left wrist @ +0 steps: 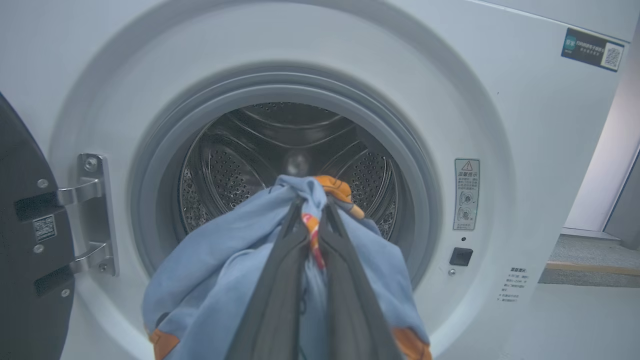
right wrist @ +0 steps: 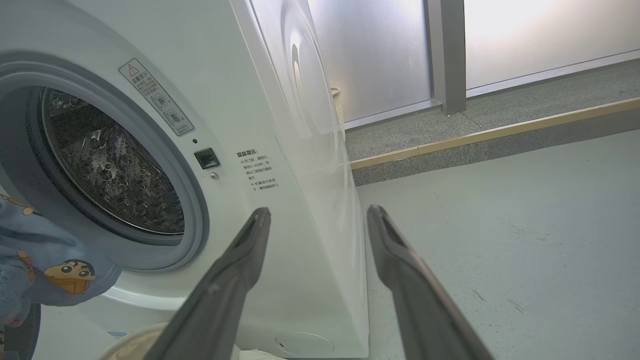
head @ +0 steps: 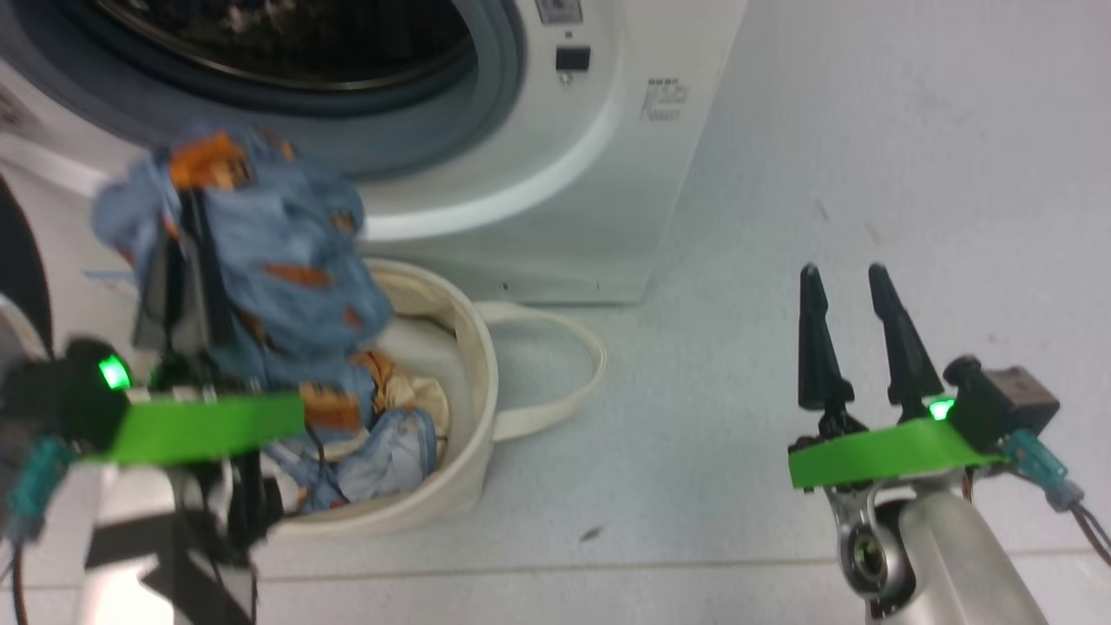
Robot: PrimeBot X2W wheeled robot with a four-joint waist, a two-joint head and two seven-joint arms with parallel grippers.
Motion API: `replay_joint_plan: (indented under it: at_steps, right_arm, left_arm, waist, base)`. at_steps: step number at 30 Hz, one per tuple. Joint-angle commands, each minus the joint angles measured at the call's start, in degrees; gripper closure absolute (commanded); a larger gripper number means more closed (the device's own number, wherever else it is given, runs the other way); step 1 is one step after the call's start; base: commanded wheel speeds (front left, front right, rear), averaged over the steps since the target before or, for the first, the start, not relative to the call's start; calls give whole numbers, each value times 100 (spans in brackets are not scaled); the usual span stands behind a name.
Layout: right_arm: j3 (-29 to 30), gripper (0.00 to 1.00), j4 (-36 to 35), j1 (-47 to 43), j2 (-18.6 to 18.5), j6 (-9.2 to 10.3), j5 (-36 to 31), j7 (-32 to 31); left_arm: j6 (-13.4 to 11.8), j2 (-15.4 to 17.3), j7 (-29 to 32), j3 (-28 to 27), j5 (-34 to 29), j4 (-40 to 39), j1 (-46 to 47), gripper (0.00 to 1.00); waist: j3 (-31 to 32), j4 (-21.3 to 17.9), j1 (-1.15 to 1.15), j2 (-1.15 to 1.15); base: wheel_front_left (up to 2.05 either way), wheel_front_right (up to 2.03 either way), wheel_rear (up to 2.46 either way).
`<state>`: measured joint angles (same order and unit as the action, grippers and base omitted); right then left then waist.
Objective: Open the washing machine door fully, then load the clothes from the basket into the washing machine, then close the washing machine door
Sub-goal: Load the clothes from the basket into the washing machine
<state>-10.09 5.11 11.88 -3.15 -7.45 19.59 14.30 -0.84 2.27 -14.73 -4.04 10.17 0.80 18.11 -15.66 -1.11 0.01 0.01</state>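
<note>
My left gripper (head: 187,204) is shut on a denim-blue garment with orange prints (head: 278,260), lifted above the cream canvas basket (head: 473,365) and in front of the washing machine (head: 599,148). In the left wrist view the gripper (left wrist: 312,202) pinches the blue cloth (left wrist: 225,270) just before the open steel drum (left wrist: 295,150). The black door (left wrist: 25,240) hangs swung open on its hinge at the left. More clothes (head: 382,434) lie in the basket. My right gripper (head: 846,278) stands open over the floor, right of the machine (right wrist: 280,125), holding nothing (right wrist: 317,215).
The basket's loop handle (head: 564,365) lies on the pale floor (head: 781,174) toward my right gripper. In the right wrist view a raised kerb (right wrist: 490,135) and frosted glass panels (right wrist: 375,50) stand beyond the machine.
</note>
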Motion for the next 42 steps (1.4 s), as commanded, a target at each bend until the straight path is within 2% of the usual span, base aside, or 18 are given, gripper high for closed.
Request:
replay_joint_plan:
  at_steps: [1,11,12,17,30,34,35,36,37,42]
  right_arm:
    - [-120,0,-204,216,27,-3,-57,70]
    - [-161,0,-350,718,27,-3,-83,70]
    - [-173,0,-382,798,27,-3,-82,70]
    - [-226,0,-457,996,27,-3,-21,70]
    - [-439,0,-524,1199,27,-3,278,70]
    - [-405,0,-532,1222,27,-3,265,70]
    - [-420,0,-524,1233,27,-3,251,70]
    - [-438,0,-522,1244,27,-3,247,70]
    - [-452,0,-529,1257,27,-3,253,70]
    - [-473,0,-558,1301,27,-3,245,70]
  left_arm:
    - [52,62,-27,-233,-72,-142,381,100]
    - [412,93,-27,-938,-347,693,2290,100]
    - [481,158,-27,-1117,-375,924,2702,100]
    - [602,400,-27,-1324,-523,1439,3734,100]
    - [600,1085,-27,-1858,-695,2308,5914,100]
    - [530,1071,-27,-1881,-799,2290,6135,100]
    - [476,1055,-27,-1882,-845,2362,6135,96]
    - [433,1054,-27,-1855,-908,2439,6137,28]
    - [392,1057,-27,-1826,-960,2476,6149,0]
    - [326,1051,-27,-1702,-1062,2641,6115,0]
  waist:
    - [-382,-88,-1,-1]
    - [-1606,-476,-1,-1]
    - [-1820,-565,-1,-1]
    - [-2292,-795,-1,-1]
    - [-2955,-1401,-1,-1]
    - [-3067,-1405,-1,-1]
    - [-3078,-1399,-1,-1]
    - [-3089,-1394,-1,-1]
    - [-3105,-1390,-1,-1]
    - [-3125,-1346,-1,-1]
  base:
    - [0,0,0]
    - [0,0,0]
    - [0,0,0]
    - [0,0,0]
    - [0,0,0]
    - [0,0,0]
    - [0,0,0]
    - [0,0,0]
    - [0,0,0]
    - [0,0,0]
